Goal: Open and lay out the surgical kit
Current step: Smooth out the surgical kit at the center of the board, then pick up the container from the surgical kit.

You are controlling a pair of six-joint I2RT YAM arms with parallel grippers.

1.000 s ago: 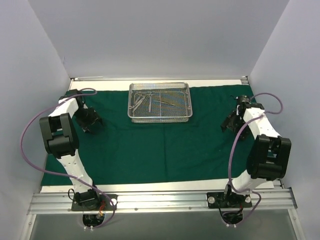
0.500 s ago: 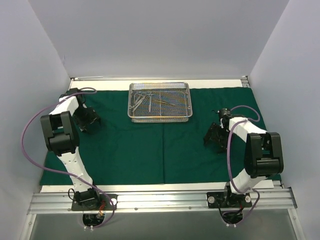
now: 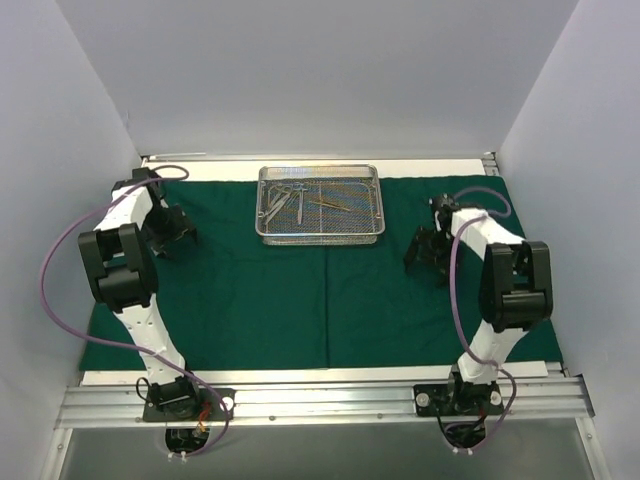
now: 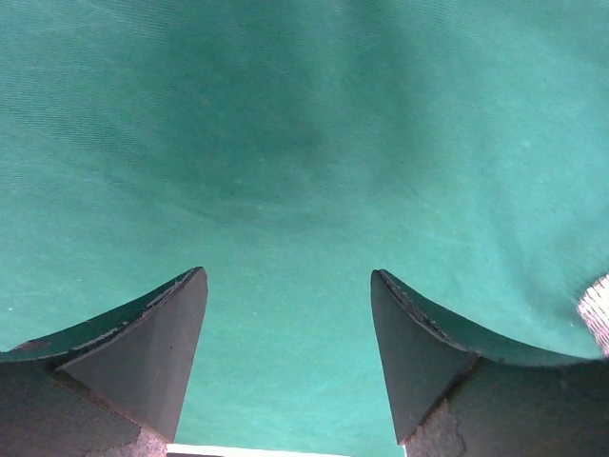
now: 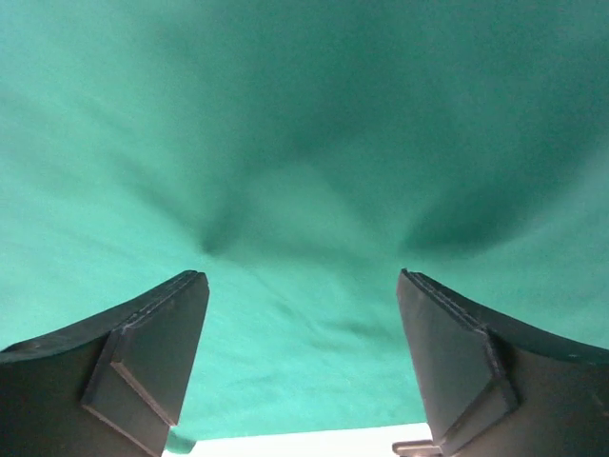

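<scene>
left gripper (image 3: 172,232): jaws wide apart from where I'm sitting, nothing between them. On the left wrist cam it's just flat green cloth (image 4: 314,143) under the gap (image 4: 288,276).
right gripper (image 3: 424,256): same deal, jaws spread and gripping nothing (image 5: 302,278). The cloth below it (image 5: 285,219) is puckered into a soft wrinkle just ahead of the tips.
green cloth (image 3: 250,300): spread out flat over most of the table, with both grippers hanging low over it. I can't tell if the tips actually touch the fabric. One crease runs from under the tray down to the 6 o'clock edge.
wire-mesh tray (image 3: 320,238): sits on the cloth at 12 o'clock, between the two arms. The left gripper is off at about 8 o'clock from it, the right at about 4 o'clock, and both are well apart from it.
instruments (image 3: 300,200): a small pile of steel pieces inside the tray, mostly toward its 9 o'clock half. They're too small for me to sort scissors from tweezers.
table (image 3: 300,375): white strips show past the cloth at 6 and 12 o'clock.
room: plain white walls (image 3: 320,80) on three sides, metal rail (image 3: 320,402) along the near edge carrying both arm bases.
</scene>
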